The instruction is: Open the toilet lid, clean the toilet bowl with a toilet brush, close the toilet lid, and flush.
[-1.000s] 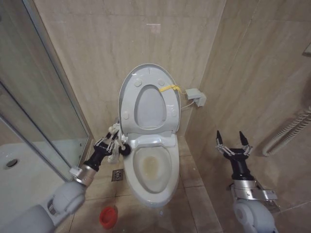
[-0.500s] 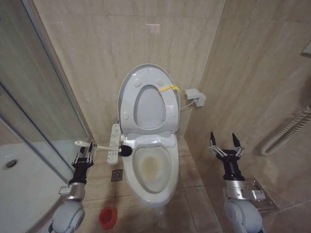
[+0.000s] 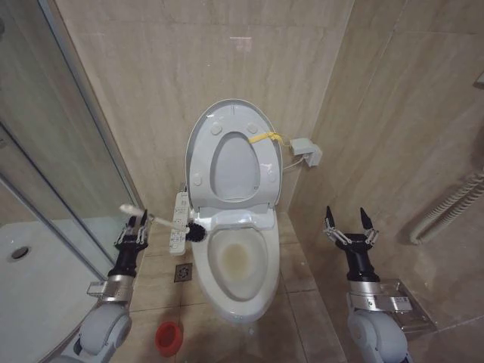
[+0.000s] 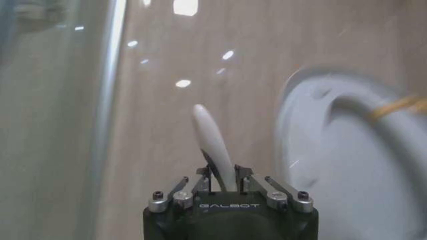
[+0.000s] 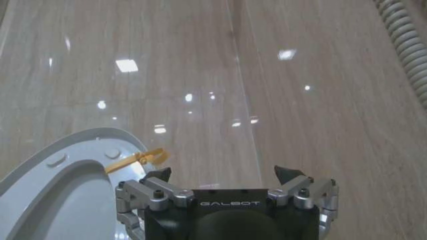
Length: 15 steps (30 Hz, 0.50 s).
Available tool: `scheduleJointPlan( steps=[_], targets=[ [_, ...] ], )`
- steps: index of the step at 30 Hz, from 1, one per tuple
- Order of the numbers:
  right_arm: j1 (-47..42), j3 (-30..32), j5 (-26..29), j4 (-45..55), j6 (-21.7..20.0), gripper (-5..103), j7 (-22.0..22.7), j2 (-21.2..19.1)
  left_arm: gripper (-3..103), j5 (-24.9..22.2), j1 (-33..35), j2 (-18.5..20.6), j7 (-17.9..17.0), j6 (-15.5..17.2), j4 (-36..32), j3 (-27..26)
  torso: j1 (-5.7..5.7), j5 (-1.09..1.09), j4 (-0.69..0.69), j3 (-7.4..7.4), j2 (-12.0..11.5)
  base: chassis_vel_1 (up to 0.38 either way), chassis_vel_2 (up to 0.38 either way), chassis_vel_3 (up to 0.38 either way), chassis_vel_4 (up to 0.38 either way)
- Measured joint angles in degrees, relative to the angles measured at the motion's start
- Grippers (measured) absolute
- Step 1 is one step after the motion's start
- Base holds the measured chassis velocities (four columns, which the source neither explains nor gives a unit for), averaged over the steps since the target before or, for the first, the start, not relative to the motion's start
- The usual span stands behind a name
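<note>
The toilet lid (image 3: 199,144) stands raised against the wall with the ring seat folded against it, a yellow strap (image 3: 265,138) at its rim. Below it the toilet bowl (image 3: 260,278) lies uncovered, a yellow-brown stain inside. My left gripper (image 3: 136,224) is shut on the whitish handle of the toilet brush (image 3: 162,221), left of the bowl. The dark bristle head rests by the bowl's left rear rim. In the left wrist view the handle (image 4: 212,142) sticks out between the fingers of my left gripper (image 4: 223,176). My right gripper (image 3: 346,227) is open, points up, right of the bowl.
A red holder cup (image 3: 169,336) stands on the floor tiles front left of the bowl, near a floor drain (image 3: 183,272). A white remote panel (image 3: 179,219) hangs beside the toilet. Glass shower door (image 3: 68,151) and shower tray (image 3: 30,287) lie left; a hose (image 3: 446,208) hangs right.
My left arm has drawn back to the left with the brush, and the handle's free end has since tipped up. The right gripper shifted slightly left and stays open.
</note>
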Motion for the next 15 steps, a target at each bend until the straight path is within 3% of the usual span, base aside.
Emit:
scheduleJointPlan(
  steps=[3,4,6,15],
  targets=[
    [-0.36,-0.05,-0.09,0.28,0.01,100,-0.09,0.0,23,-4.66,-1.0,1.75,6.09,-2.96,-1.3,1.02,0.0,0.0,-0.01,0.0,0.0,0.0,0.0,0.0,0.0],
    [-0.36,-0.05,-0.09,0.28,0.01,100,-0.09,0.0,23,-4.66,-1.0,1.75,6.09,-2.96,-1.3,1.02,0.0,0.0,-0.01,0.0,0.0,0.0,0.0,0.0,0.0],
    [-0.77,-0.01,-0.09,0.74,0.05,100,-0.1,-0.11,18,-8.23,-0.71,2.78,9.72,-4.23,-1.77,0.94,0.0,-0.01,-0.01,0.0,0.0,0.0,0.0,0.0,0.0],
    [-1.82,0.34,0.01,2.02,0.15,100,-0.1,-0.73,18,-15.62,2.36,4.07,18.84,-6.82,-5.32,-2.43,0.0,-0.02,-0.03,-0.01,0.0,0.0,0.0,0.0,0.0]
  ],
)
